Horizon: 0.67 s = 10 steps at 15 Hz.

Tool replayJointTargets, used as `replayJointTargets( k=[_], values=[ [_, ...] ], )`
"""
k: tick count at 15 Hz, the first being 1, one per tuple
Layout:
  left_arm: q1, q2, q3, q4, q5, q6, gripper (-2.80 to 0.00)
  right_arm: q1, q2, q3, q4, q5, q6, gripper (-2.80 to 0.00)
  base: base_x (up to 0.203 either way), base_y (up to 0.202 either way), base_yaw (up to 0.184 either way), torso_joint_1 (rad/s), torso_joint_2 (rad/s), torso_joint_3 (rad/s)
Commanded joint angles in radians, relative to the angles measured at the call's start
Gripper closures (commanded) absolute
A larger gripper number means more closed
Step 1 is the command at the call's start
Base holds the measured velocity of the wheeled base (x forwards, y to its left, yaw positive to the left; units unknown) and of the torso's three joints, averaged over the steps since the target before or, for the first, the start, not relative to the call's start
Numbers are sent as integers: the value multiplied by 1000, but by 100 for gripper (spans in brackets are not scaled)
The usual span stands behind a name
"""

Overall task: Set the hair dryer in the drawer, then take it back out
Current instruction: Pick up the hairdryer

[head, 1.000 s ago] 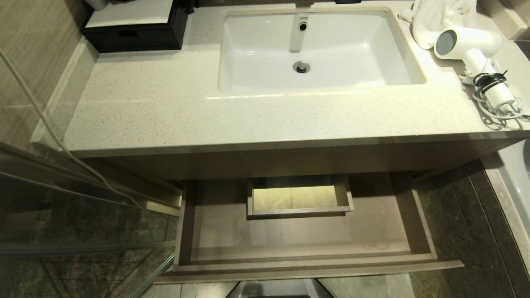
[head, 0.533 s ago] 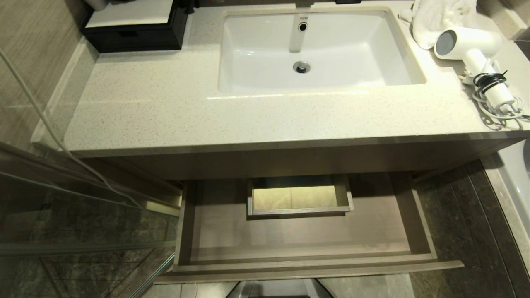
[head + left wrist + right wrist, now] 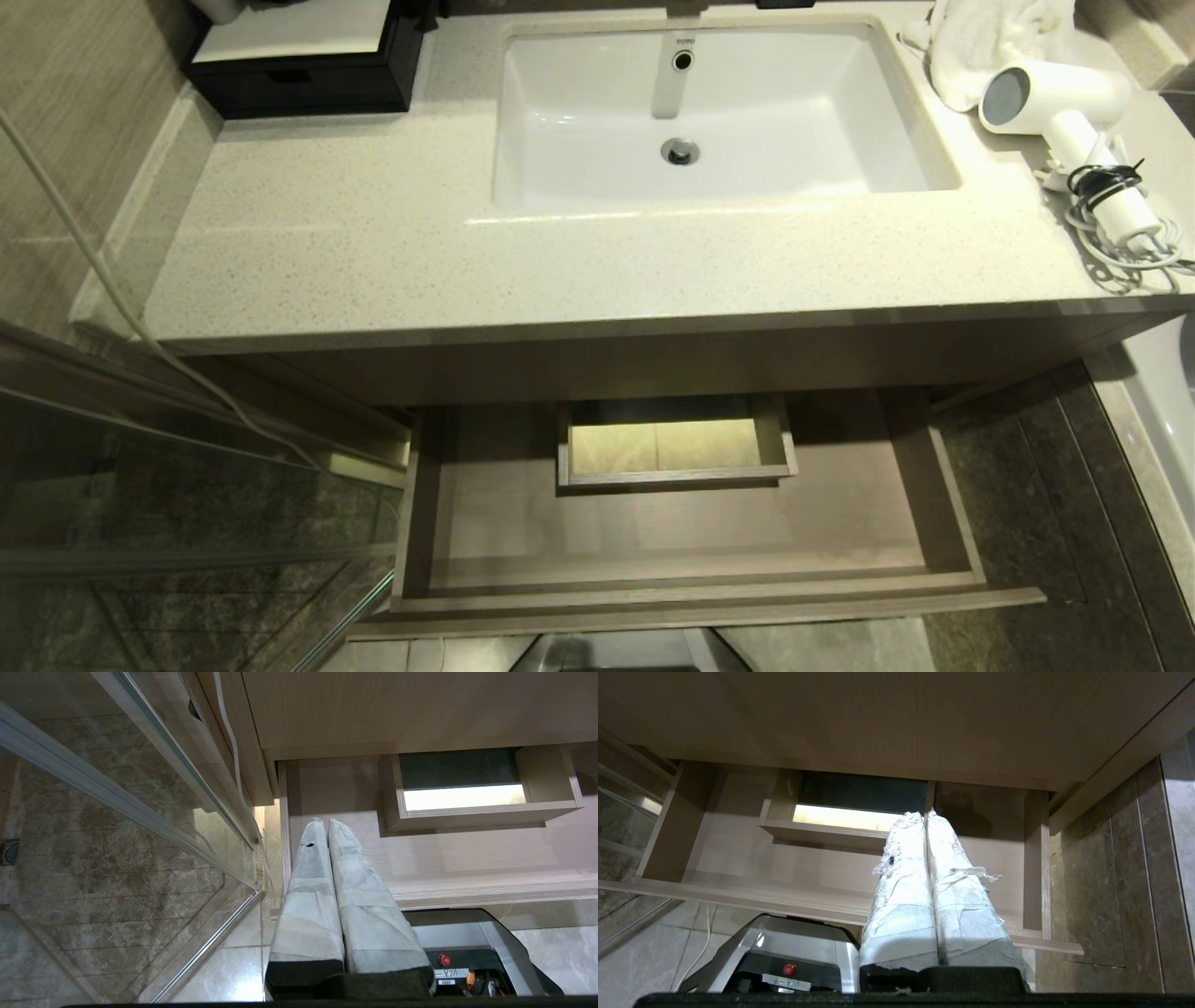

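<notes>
Both your grippers, left gripper (image 3: 327,822) and right gripper (image 3: 923,815), hang pressed together, empty, above the open drawer (image 3: 672,537). The hair dryer (image 3: 1064,112) lies well beyond them; its trailing cord (image 3: 1120,247) could snag.

The hair dryer (image 3: 1060,107), at two o'clock in the head view, is white with a grey round end; its white cord (image 3: 1120,247) carries a black tie. The towel (image 3: 980,42) behind it is white. The countertop (image 3: 373,252) is cream with fine speckles, the sink (image 3: 794,121) glossy white. The box (image 3: 303,70) at eleven o'clock is black with a white top. The drawer (image 3: 672,532), at six o'clock, is light-brown wood grain. The floor (image 3: 1036,523) is dark mottled stone. Both grippers' fingers (image 3: 322,891) (image 3: 924,891) wear whitish-grey wrapping.
</notes>
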Motion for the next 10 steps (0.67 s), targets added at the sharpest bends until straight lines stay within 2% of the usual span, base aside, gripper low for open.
replayJointTargets(
  k=[1, 10],
  values=[
    [0, 0, 0, 0, 0, 0, 0, 0, -39, 40, -1, 1, -1, 0, 0, 0, 0, 0, 0, 0],
    [0, 0, 1, 0, 0, 0, 0, 0, -39, 40, -1, 1, -1, 0, 0, 0, 0, 0, 0, 0]
  ],
)
